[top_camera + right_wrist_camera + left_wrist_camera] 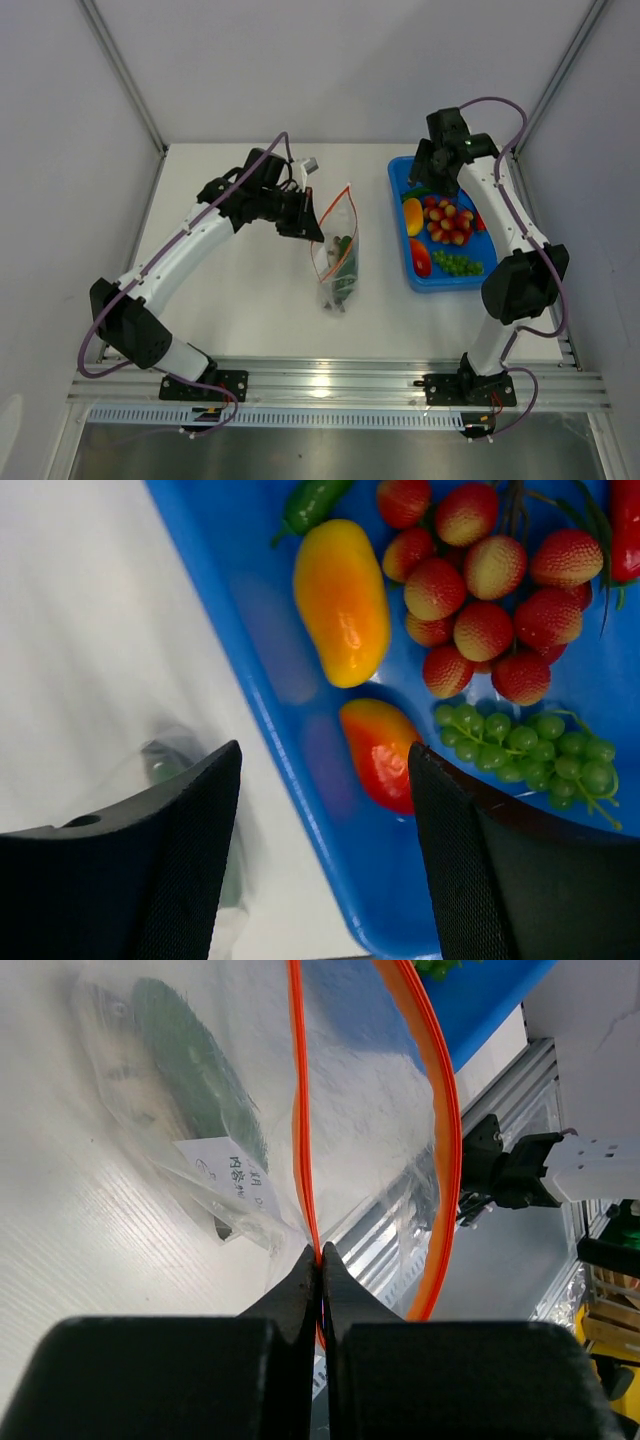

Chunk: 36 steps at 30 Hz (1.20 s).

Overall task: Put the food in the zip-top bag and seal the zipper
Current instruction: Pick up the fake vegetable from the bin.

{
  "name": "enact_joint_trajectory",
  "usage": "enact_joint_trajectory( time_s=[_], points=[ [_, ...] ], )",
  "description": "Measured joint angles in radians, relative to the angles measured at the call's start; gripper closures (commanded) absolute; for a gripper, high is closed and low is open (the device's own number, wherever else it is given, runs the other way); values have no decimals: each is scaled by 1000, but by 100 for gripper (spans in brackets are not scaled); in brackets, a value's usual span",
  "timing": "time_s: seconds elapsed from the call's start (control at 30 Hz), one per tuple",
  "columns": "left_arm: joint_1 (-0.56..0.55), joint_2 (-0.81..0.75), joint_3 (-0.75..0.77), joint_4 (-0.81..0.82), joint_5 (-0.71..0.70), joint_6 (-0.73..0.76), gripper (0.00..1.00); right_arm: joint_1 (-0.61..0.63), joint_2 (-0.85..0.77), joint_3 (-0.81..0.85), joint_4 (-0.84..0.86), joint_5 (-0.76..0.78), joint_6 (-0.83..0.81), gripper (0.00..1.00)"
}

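The zip-top bag [338, 258] lies in the middle of the table with its mouth open and a green cucumber [190, 1070] inside. My left gripper [314, 230] is shut on one side of the orange-red zipper [300, 1110]; the other side [442, 1140] bows away. The rest of the food lies in a blue tub [445, 282]: mango [342, 600], lychees [480, 610], green grapes [530, 750], a red-orange piece [380, 750] and a green chilli [312, 500]. My right gripper [325, 770] is open and empty above the tub's left rim [270, 670].
The metal rail [340, 385] runs along the table's near edge. White walls and frame posts close in the left, back and right sides. The tub stands close to the right arm [520, 280].
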Motion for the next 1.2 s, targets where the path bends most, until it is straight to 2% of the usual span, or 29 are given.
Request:
enact_joint_trajectory(
  time_s=[0.27, 0.37, 0.53, 0.73, 0.87, 1.2],
  points=[
    [0, 9, 1, -18, -15, 27, 99, -55, 23, -183, 141, 5, -19, 26],
    [0, 23, 2, -24, -16, 32, 99, -76, 69, -185, 222, 41, -13, 24],
    [0, 34, 2, -30, -22, 34, 99, -138, 205, -88, 239, 147, -4, 24],
    [0, 34, 2, -21, -38, 41, 99, -240, 281, -44, 228, 291, -4, 37],
    [0, 34, -8, 12, -38, 40, 99, -292, 281, -45, 236, 350, -16, 40],
    [4, 34, -53, 48, -37, 40, 99, -331, 316, -55, 241, 389, -30, 57]
  ],
)
